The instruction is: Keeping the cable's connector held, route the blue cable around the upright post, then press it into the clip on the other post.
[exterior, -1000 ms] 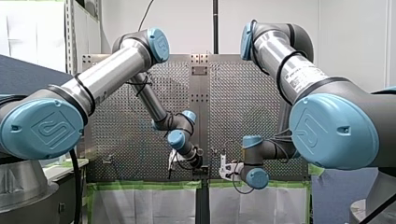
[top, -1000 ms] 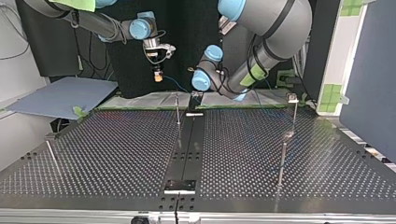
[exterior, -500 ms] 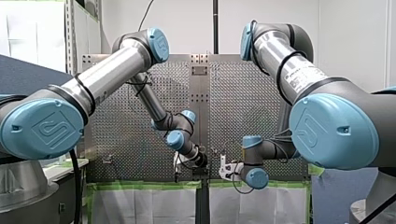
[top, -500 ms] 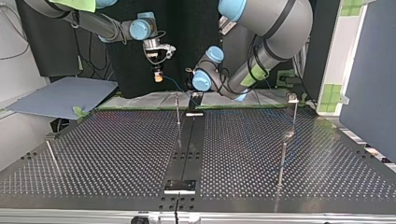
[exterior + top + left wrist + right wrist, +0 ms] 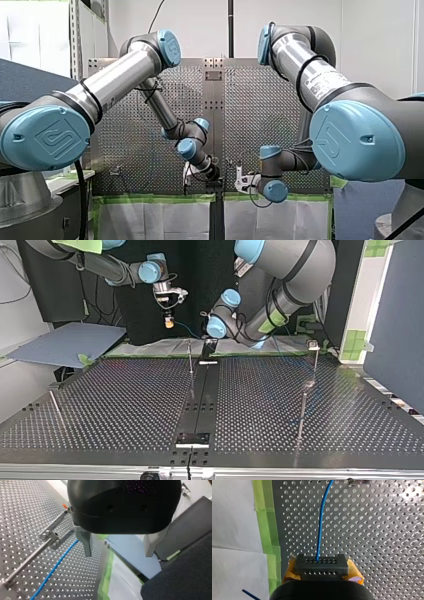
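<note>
Only the left gripper has shifted over the last second. In the front view it swung toward the centre strip, then came partway back. The right arm sits the same in all three front pictures.

Left gripper: metal fingers spread wide, nothing between them. The blue cable runs just outside one finger, beside it and not in the gap, low over the perforated table. Further out on that same side stands a thin post with a small bracket at its head. The cable passes close by it; I cannot tell if they touch.

Right gripper: yellow pads closed on the dark connector, one pad on each side. The cable leaves the connector's front face and runs straight ahead of the gripper over the table with a slight bend.

Step in hand, as I read it: the connector is secured and the left arm is lining up to take the cable mid-run. Routing round the post is not yet started, and nothing is pressed into a clip. I cannot tell from here which post carries the clip.

The next move calls for a short sideways shift of the left gripper toward the cable, so the cable sits between the fingers. After that comes a close light enough to let the cable slide while it is led round. The right gripper needs a firm clamp throughout. A hard tug from the left would load the connector.
</note>
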Controlling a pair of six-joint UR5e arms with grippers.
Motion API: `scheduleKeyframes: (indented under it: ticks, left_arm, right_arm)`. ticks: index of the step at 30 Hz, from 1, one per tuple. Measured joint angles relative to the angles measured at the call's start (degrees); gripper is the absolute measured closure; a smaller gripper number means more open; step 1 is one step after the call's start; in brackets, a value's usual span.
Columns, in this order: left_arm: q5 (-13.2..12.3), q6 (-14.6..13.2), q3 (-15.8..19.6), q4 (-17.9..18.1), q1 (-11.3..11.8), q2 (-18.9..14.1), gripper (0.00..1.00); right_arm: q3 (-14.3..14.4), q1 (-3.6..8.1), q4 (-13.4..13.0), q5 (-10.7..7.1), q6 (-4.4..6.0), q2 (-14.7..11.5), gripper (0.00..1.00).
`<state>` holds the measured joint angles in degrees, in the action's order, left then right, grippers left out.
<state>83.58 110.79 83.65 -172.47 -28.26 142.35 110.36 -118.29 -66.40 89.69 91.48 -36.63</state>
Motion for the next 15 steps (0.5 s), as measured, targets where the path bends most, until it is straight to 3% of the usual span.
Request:
scheduleKeyframes:
  ticks: [7, 15]
  left_arm:
    - [0.25, -4.58, 0.0, -4.23, -0.22, -0.37, 0.0]
    - [0.38, -7.89, 0.0, -4.92, -0.1, -4.17, 0.0]
  right_arm:
    - [-0.29, 0.01, -0.04, -0.02, -0.44, 0.07, 1.0]
    - [-0.46, -0.1, -0.04, -0.22, -0.91, 0.17, 1.0]
